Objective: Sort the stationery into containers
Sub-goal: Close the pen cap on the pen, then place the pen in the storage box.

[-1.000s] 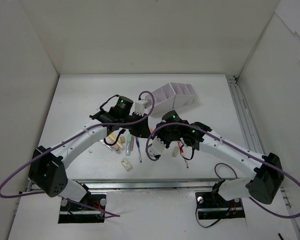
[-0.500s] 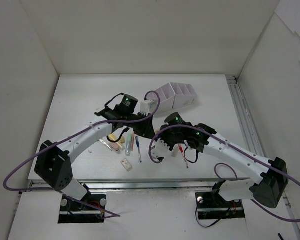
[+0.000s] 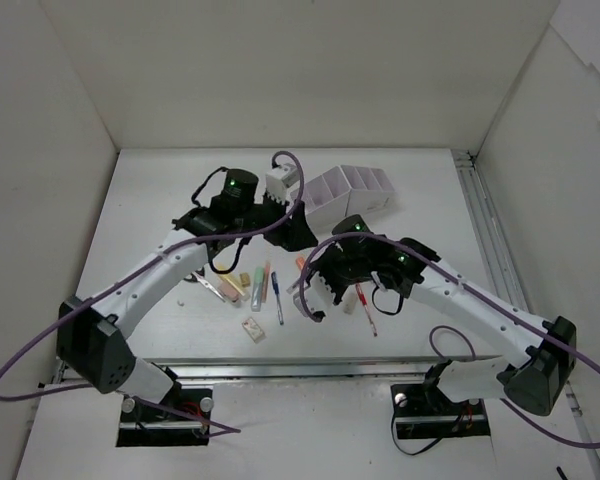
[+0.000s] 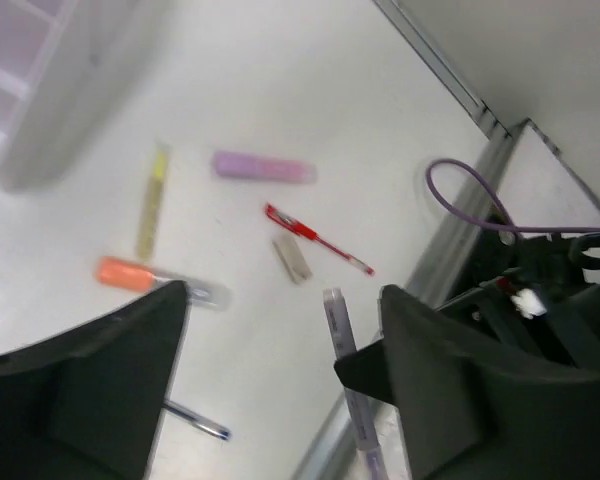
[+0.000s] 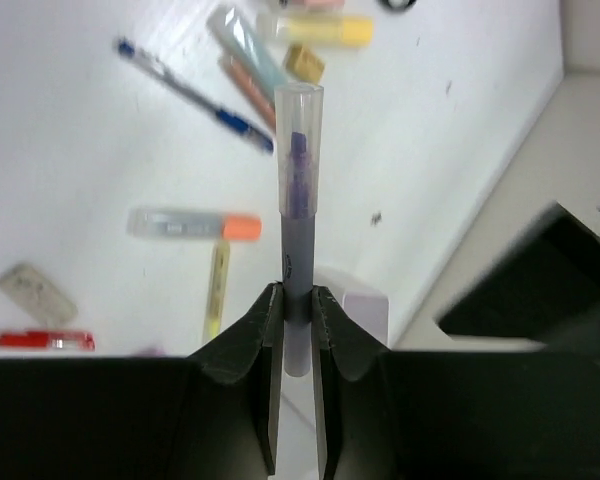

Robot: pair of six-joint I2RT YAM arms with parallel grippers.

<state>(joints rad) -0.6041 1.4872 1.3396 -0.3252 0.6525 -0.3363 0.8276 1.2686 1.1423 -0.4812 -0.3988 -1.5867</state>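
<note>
My right gripper (image 5: 298, 295) is shut on a grey-lilac pen (image 5: 300, 200) with a clear cap, held above the table and pointing away from the jaws. That pen (image 4: 345, 370) also shows in the left wrist view, just beside one finger of my left gripper (image 4: 280, 300), which is open and grips nothing. From above, the left gripper (image 3: 292, 232) hangs close to the right gripper (image 3: 308, 280). The white and lilac organizer (image 3: 355, 190) stands behind them. Loose stationery lies below: a blue pen (image 3: 277, 298), a red pen (image 3: 365, 305) and an eraser (image 3: 253, 328).
More items lie on the table: an orange-capped marker (image 5: 195, 225), a yellow pen (image 5: 217, 290), a lilac highlighter (image 4: 263, 167) and a yellow highlighter (image 5: 325, 30). Black-handled scissors (image 3: 205, 285) lie at the left of the pile. A metal rail (image 3: 485, 240) runs along the table's right side.
My left gripper has gone from shut to wide open and has risen and moved slightly towards the far side. The right gripper stays shut on the pen and has shifted slightly.
</note>
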